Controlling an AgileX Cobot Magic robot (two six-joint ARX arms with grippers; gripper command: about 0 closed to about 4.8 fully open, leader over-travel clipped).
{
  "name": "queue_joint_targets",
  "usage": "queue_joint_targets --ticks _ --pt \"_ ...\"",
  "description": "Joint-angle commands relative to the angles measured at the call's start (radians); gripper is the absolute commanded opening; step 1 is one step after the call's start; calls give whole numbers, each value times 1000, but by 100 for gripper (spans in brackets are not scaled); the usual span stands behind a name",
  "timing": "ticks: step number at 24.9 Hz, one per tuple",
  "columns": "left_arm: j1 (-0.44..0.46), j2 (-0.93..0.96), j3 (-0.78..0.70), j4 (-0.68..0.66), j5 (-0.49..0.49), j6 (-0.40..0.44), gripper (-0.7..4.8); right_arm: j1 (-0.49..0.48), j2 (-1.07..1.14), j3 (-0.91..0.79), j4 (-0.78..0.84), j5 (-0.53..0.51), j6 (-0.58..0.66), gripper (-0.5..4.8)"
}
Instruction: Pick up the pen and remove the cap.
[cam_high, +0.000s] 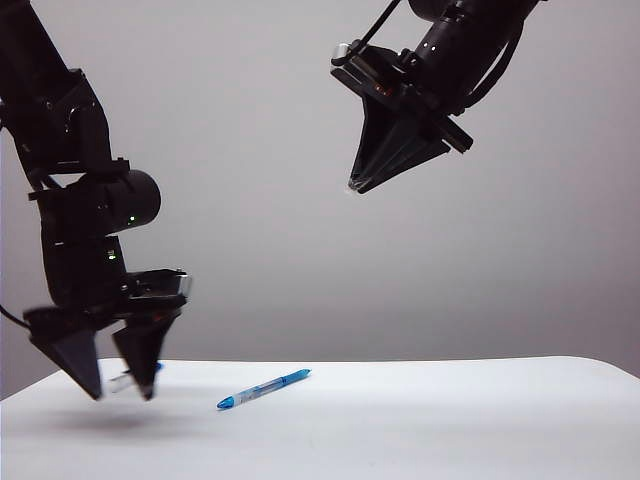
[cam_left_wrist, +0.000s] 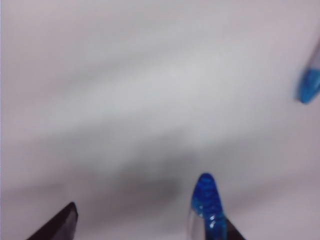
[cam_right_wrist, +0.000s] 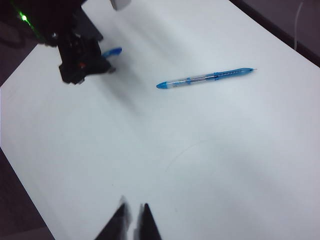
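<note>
the left gripper (cam_high: 112, 385) hangs just above the white table (cam_high: 420, 430), fingers apart, with the cap (cam_left_wrist: 206, 210) lying against one finger, blue end outward; whether it rests on the table i cannot tell. the pen (cam_high: 264, 388) lies uncapped on the table, well beyond those fingers. the right gripper (cam_high: 352, 185) hovers high above, fingers together, empty.

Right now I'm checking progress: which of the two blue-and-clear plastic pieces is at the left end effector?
The cap, the short tube, sits by the open left end effector. The long pen lies apart, mid-table, uncapped.
</note>
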Motion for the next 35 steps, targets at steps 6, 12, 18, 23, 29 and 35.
queue_joint_targets --ticks 6,12,18,23,29,35 --pt "-40 24 0 -22 126 -34 241 1 -3 1 -8 -24 -6 -1" --pt "-14 17 3 -63 160 -24 479 1 -3 1 -19 -31 -5 -1" --pt "-34 -37 5 -84 33 42 479 1 -3 1 -23 -31 -5 -1" --pt "-40 -159 8 -161 -42 42 479 1 -3 1 -27 -27 -5 -1" --pt "-42 -351 7 -294 -64 37 479 1 -4 1 -55 50 3 -1" --pt "-45 -572 -51 -370 -64 26 479 1 -26 1 -93 52 3 -2"
